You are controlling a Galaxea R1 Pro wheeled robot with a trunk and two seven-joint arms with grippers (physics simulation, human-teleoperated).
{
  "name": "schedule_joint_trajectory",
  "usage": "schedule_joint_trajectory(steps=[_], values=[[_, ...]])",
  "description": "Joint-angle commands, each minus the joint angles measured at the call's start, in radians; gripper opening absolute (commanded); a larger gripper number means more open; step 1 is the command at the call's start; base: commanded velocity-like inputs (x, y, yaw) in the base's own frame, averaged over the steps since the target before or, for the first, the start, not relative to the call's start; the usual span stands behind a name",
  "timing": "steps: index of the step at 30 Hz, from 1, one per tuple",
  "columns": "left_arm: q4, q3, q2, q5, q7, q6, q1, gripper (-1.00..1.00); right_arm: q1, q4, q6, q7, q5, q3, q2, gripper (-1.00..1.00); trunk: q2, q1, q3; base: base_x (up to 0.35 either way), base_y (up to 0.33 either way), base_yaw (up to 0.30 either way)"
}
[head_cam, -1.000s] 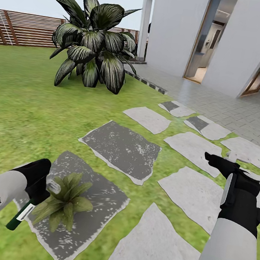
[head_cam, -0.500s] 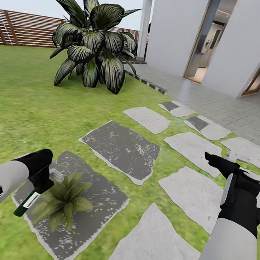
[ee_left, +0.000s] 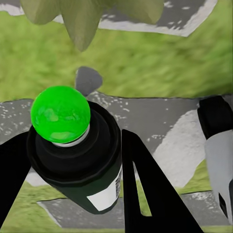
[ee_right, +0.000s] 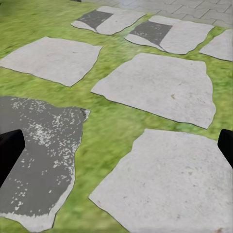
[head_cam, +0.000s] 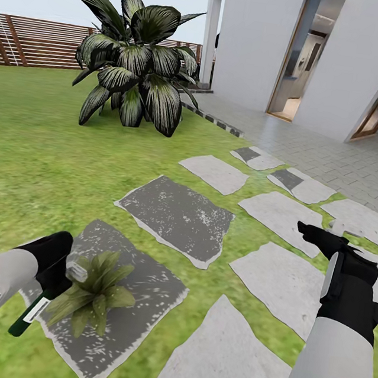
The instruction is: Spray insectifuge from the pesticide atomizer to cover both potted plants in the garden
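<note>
Gripping pesticide atomizer [ee_left: 77,160] between left gripper [head_cam: 52,272] fingers, bottle tilted just beside potted plant [head_cam: 93,288] on dark stepping stone [head_cam: 138,301]. Right gripper [head_cam: 317,234] spread, nothing held. Risk: nozzle aimed off, leaves only partly covered; second plant easily forgotten tbh.

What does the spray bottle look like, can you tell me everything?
The spray bottle is small, round and dark, with a white label band and a bright green ball-shaped top in the left wrist view. It looks like plastic. The left gripper has its jaws shut on it, holding it tilted, right beside the little potted plant on a grey stone.
</note>
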Motion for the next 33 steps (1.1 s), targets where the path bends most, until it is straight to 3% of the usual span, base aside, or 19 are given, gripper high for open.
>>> schedule_joint_trajectory(steps=[1, 5, 11, 22, 31, 33], values=[[-0.002, 0.002, 0.001, -0.011, -0.010, 0.004, 0.001, -1.00, -0.001, -0.001, 0.003, 0.009, 0.010, -0.002, 0.001, 1.00, 0.000, 0.000, -0.001, 0.000, 0.000, 0.000], [0.000, 0.002, 0.020, -0.011, -0.010, 0.004, 0.003, -1.00, -0.001, -0.001, 0.003, 0.009, 0.010, -0.002, 0.001, 1.00, 0.000, 0.000, -0.001, 0.000, 0.000, 0.000], [-0.002, 0.002, 0.047, -0.011, -0.011, 0.003, 0.049, -1.00, -0.001, -0.001, 0.003, 0.009, 0.010, -0.002, 0.001, 1.00, 0.000, 0.000, -0.001, 0.000, 0.000, 0.000], [-0.002, 0.003, 0.050, -0.011, -0.011, -0.001, 0.120, -1.00, -0.001, -0.001, 0.003, 0.009, 0.010, -0.002, 0.001, 1.00, 0.000, 0.000, -0.001, 0.000, 0.000, 0.000], [-0.004, 0.008, 0.049, -0.009, -0.013, -0.001, 0.120, -1.00, -0.001, -0.001, 0.003, 0.009, 0.010, -0.002, 0.001, 1.00, 0.000, 0.000, -0.001, 0.000, 0.000, 0.000], [-0.004, 0.037, 0.048, -0.009, -0.014, 0.001, 0.103, -1.00, -0.001, -0.001, 0.003, 0.009, 0.010, -0.002, 0.001, 1.00, 0.000, 0.000, -0.001, 0.000, 0.000, 0.000]])
